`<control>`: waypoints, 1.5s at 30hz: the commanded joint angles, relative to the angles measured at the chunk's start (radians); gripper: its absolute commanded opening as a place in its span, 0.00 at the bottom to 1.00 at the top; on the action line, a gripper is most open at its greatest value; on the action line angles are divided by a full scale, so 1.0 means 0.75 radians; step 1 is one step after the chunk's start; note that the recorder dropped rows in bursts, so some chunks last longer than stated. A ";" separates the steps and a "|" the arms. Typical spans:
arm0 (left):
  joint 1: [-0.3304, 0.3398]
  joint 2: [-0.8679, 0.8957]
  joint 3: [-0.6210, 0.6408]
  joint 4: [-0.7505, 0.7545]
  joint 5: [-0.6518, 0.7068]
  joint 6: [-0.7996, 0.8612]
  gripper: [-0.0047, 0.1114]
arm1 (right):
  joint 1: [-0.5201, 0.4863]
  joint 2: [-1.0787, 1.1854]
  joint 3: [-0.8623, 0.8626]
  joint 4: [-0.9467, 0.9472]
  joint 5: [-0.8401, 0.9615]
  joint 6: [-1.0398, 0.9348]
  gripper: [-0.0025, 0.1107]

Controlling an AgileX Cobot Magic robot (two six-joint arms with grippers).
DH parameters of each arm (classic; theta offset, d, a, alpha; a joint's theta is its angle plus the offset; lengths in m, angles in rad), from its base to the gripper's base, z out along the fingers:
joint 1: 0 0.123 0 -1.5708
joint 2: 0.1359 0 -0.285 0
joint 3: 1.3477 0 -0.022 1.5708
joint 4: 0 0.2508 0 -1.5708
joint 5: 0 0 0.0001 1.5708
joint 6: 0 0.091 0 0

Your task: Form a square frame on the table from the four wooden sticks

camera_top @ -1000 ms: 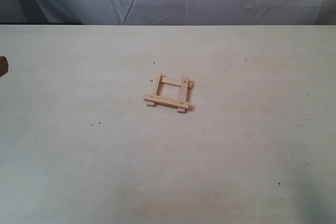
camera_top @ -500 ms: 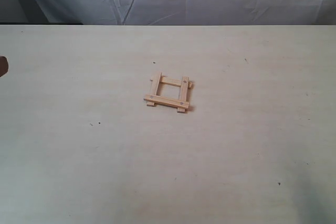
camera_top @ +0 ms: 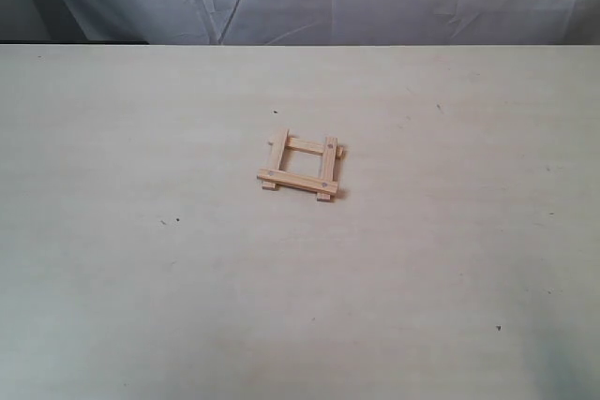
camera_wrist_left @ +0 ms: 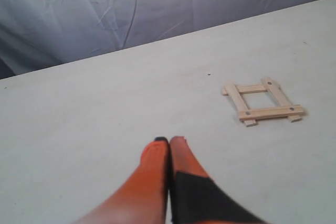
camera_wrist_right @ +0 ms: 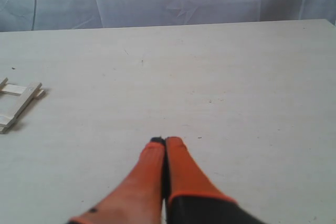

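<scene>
Gone from left edge: dark blob. Looks finished, square frame (camera_top: 298, 178) on table (camera_top: 450, 259); left gripper (camera_wrist_left: 169, 141), right gripper (camera_wrist_right: 165, 141) pinched closed, empty.

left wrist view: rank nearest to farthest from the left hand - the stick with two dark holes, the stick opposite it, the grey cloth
1. Stick with two dark holes: the frame's side facing the left hand.
2. Opposite stick: the frame's far side.
3. Grey cloth: beyond the table's back edge.
</scene>
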 commanded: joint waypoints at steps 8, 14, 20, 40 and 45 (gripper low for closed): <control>0.117 -0.461 0.412 0.193 -0.144 0.001 0.04 | -0.007 -0.009 0.002 0.001 -0.019 -0.005 0.01; 0.118 -0.580 0.491 0.219 -0.151 0.001 0.04 | -0.007 -0.009 0.002 0.001 -0.020 -0.005 0.01; 0.143 -0.580 0.491 0.226 -0.159 0.001 0.04 | -0.007 -0.009 0.002 0.001 -0.020 -0.005 0.01; 0.146 -0.580 0.491 0.428 -0.171 -0.499 0.04 | -0.007 -0.009 0.002 0.013 -0.020 -0.005 0.01; 0.146 -0.580 0.491 0.431 -0.171 -0.552 0.04 | -0.007 -0.009 0.002 0.013 -0.020 -0.005 0.01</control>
